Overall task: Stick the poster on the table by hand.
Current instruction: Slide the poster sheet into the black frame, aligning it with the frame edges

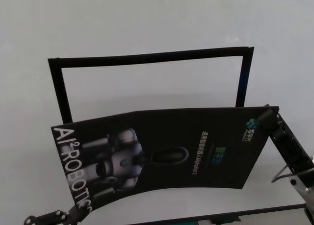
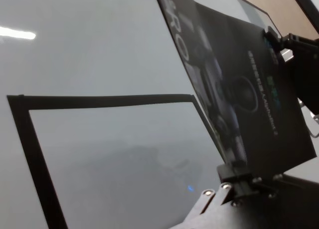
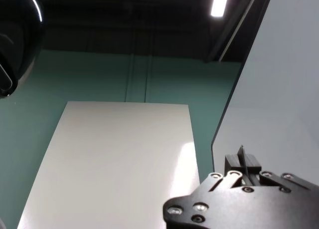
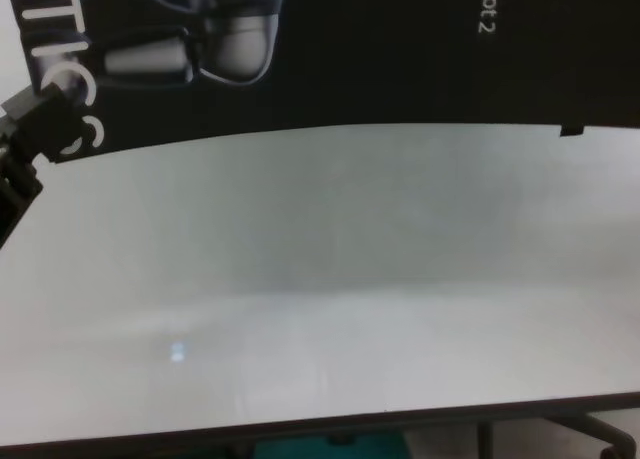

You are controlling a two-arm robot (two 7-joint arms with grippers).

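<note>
Left gripper (image 2: 238, 181): lower left of the head view, pinching the poster's (image 1: 186, 146) near corner.
Right gripper (image 1: 267, 118): right edge, clamped on the far corner.
Poster: held bowed above the table (image 4: 330, 279).
Black tape frame (image 1: 147, 58): on the table beyond, upper centre.

You see poster (image 4: 380, 59) filling top of view, black, held above desk (image 4: 330, 279). Silver-grey robot picture and white letters "TICS" at its left; "Bot 2" near top right. Left hand (image 4: 45, 119) grips poster's lower left corner, closed on sheet edge. Desk's dark near edge runs along bottom, dark legs beneath at right.
</note>
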